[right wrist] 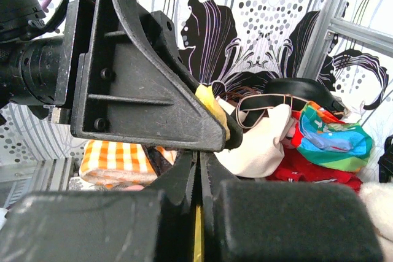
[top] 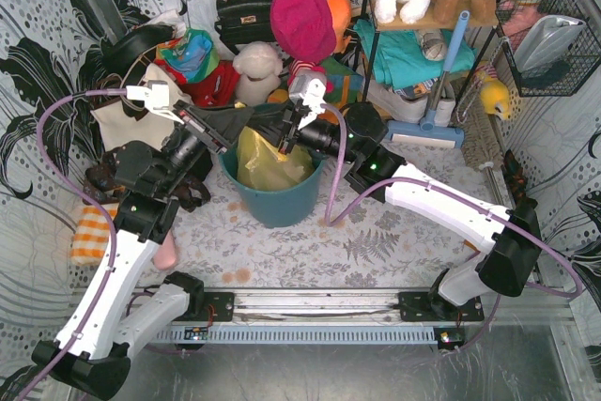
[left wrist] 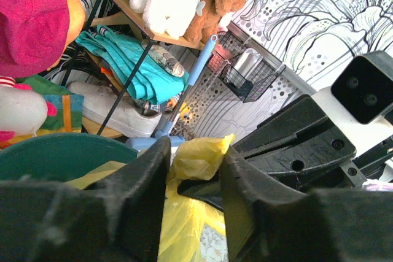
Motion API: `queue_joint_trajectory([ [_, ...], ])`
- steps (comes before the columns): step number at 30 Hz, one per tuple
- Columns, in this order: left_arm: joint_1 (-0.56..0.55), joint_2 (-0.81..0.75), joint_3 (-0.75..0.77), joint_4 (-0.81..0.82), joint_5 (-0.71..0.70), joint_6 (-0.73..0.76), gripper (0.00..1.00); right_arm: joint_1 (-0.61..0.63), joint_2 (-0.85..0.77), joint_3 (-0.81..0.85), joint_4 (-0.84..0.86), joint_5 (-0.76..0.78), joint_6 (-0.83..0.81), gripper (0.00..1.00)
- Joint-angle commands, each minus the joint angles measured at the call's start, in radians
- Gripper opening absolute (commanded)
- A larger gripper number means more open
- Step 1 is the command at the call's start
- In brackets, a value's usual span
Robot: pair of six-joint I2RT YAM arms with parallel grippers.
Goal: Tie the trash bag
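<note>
The trash bag (top: 268, 166), thin yellow plastic, sits inside the teal bin (top: 277, 206) at the table's middle. My left gripper (top: 249, 138) reaches in from the left above the bin's rim. In the left wrist view it (left wrist: 195, 151) is closing on a bunch of the bag's top edge (left wrist: 199, 159), with more bag (left wrist: 184, 225) hanging below. My right gripper (top: 285, 141) comes from the right and meets it. In the right wrist view it (right wrist: 198, 161) is shut on a thin yellow strip of bag (right wrist: 198, 237), right under the left gripper's fingers (right wrist: 153, 102).
A cream tote bag (top: 122, 115) and a black handbag (top: 246, 11) lie behind the bin among soft toys. A blue-handled mop (top: 437, 91) leans at the back right under a shelf. A wire basket (top: 549, 44) hangs right. An orange checked cloth (top: 92, 232) lies left.
</note>
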Motion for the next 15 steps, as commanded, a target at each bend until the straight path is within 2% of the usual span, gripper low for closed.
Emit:
queue_joint_trajectory([
  [1,-0.002,0.004,-0.014,0.059,-0.016,-0.011,0.33,0.008,-0.008,0.008,0.048,-0.026,-0.008,0.0],
  [7,-0.001,0.007,-0.014,0.066,-0.012,-0.011,0.03,0.006,-0.01,0.007,0.043,-0.023,-0.009,0.0],
  [8,-0.002,0.006,-0.016,0.066,-0.014,-0.008,0.0,0.007,-0.013,0.007,0.035,-0.017,-0.009,0.0],
  [11,-0.002,-0.001,-0.02,0.064,-0.028,-0.003,0.0,0.007,-0.034,0.009,-0.006,0.01,0.003,0.03],
  [12,-0.002,-0.003,-0.022,0.062,-0.031,0.001,0.0,0.007,-0.052,0.006,-0.023,0.023,0.012,0.1],
  [14,-0.002,-0.009,-0.028,0.062,-0.044,0.002,0.0,0.007,-0.087,0.0,-0.069,0.053,0.035,0.38],
  [15,-0.002,-0.01,-0.034,0.066,-0.047,0.002,0.0,0.007,-0.107,-0.002,-0.096,0.067,0.05,0.49],
])
